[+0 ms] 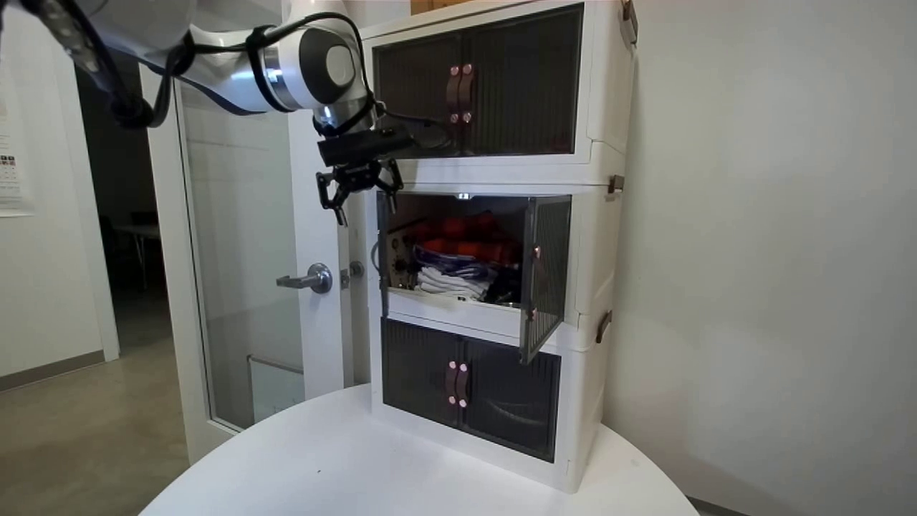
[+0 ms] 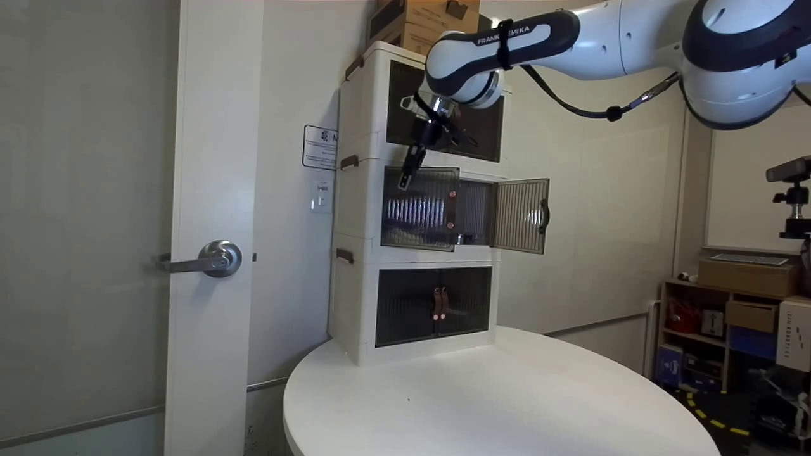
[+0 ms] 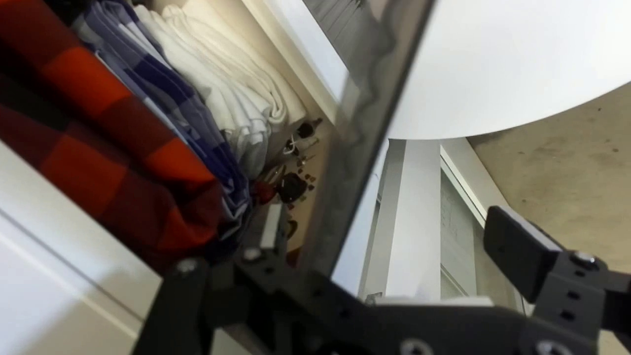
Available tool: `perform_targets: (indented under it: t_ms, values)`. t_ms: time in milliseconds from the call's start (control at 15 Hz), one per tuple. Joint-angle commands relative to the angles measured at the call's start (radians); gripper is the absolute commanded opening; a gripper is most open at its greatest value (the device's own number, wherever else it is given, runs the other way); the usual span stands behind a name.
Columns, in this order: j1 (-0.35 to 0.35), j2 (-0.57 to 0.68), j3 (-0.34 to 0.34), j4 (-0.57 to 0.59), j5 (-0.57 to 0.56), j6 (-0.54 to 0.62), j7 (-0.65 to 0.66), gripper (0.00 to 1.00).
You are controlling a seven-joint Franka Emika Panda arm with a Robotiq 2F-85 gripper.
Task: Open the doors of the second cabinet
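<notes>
The second cabinet (image 1: pixel 591 265) is the white middle tier, also seen in an exterior view (image 2: pixel 356 202). Both smoked doors stand open. The far-hinged door (image 1: pixel 548 276) juts outward and shows in an exterior view (image 2: pixel 523 215). The door near my gripper is nearly edge-on (image 1: pixel 383 258) and shows as a panel with reddish handle studs (image 2: pixel 415 212). Red, blue and white cloths (image 1: pixel 458 261) lie inside. My gripper (image 1: pixel 367 210) is open at this door's upper edge. In the wrist view, the blurred door panel (image 3: pixel 362 148) runs between my spread fingers (image 3: pixel 392 217), closer to the left one; contact cannot be told.
The upper tier (image 1: pixel 530 93) and lower tier (image 1: pixel 509 401) have shut doors. The stack stands on a round white table (image 1: pixel 344 459). A glass room door (image 1: pixel 243 251) with a metal lever (image 1: pixel 308 278) stands beside it. Cardboard boxes (image 2: pixel 424 28) sit on top.
</notes>
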Motion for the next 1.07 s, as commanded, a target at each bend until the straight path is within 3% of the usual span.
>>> perform_targets:
  t_ms: [0,800,1000]
  values:
    - [0.014,-0.034,0.002,-0.048,0.007,0.029,0.088,1.0]
    - [0.062,-0.152,-0.019,-0.207,-0.013,0.134,0.549,1.0]
    - [0.071,-0.211,-0.033,-0.249,-0.019,0.108,0.705,1.0]
